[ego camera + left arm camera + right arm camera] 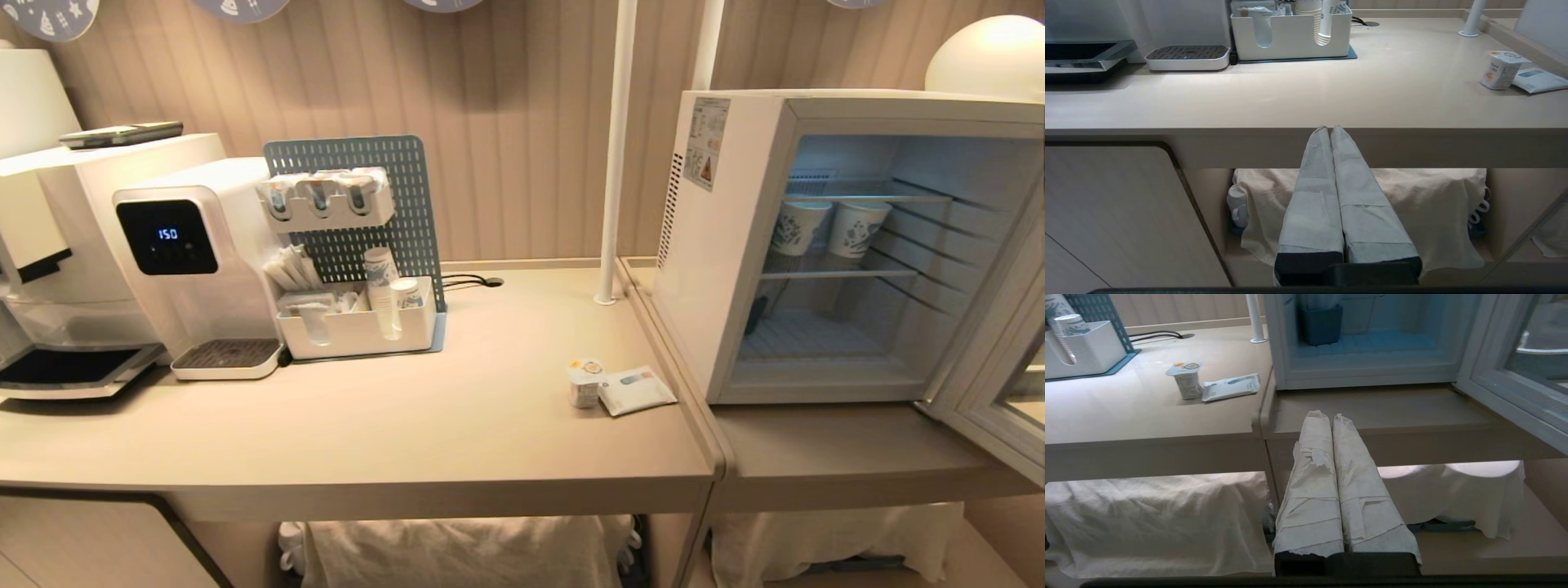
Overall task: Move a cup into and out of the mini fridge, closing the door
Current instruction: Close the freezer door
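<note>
I see the cup [585, 382] upright on the table [408, 425], touching a flat packet [637, 390], just left of the mini fridge [849, 245] (door [1000, 384] swung open). My left tool [1329, 130] and right tool [1325, 416] sit pressed together, empty, below the table edge.

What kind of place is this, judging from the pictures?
Probably a hotel-style drinks corner: a water dispenser, a caddy of paper cups on the beige counter, and an open mini fridge holding two patterned paper cups.
</note>
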Robot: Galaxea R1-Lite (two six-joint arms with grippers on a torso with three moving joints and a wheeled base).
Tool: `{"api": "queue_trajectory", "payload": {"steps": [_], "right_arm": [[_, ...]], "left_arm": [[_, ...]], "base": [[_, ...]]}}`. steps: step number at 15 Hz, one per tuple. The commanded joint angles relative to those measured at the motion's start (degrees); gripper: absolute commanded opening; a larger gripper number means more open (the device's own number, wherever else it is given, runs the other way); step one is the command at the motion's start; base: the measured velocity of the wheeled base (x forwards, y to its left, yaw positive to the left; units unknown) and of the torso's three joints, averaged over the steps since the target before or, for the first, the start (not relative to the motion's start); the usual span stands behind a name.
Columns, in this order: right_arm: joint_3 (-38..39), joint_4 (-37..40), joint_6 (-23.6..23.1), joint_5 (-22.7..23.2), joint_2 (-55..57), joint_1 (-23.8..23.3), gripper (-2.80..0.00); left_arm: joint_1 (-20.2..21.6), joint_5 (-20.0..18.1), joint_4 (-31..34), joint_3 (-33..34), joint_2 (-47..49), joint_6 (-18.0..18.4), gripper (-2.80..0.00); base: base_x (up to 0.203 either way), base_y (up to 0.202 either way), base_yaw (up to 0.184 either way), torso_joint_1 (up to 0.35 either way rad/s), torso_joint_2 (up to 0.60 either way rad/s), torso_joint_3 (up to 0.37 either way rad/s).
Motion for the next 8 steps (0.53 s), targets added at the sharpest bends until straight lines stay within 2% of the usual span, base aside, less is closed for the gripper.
{"api": "queue_trajectory", "payload": {"steps": [1,8], "right_arm": [[0.1,0.0,0.0,0.0,0.2,0.1,-2.80],[0.1,0.0,0.0,0.0,0.2,0.1,-2.80]], "left_arm": [[0.0,0.0,0.0,0.1,0.0,0.0,-2.80],[0.0,0.0,0.0,0.1,0.0,0.0,-2.80]], "base": [[0.000,-0.195,-0.003,0.002,0.01,0.003],[0.000,-0.194,0.000,0.002,0.00,0.002]]}}
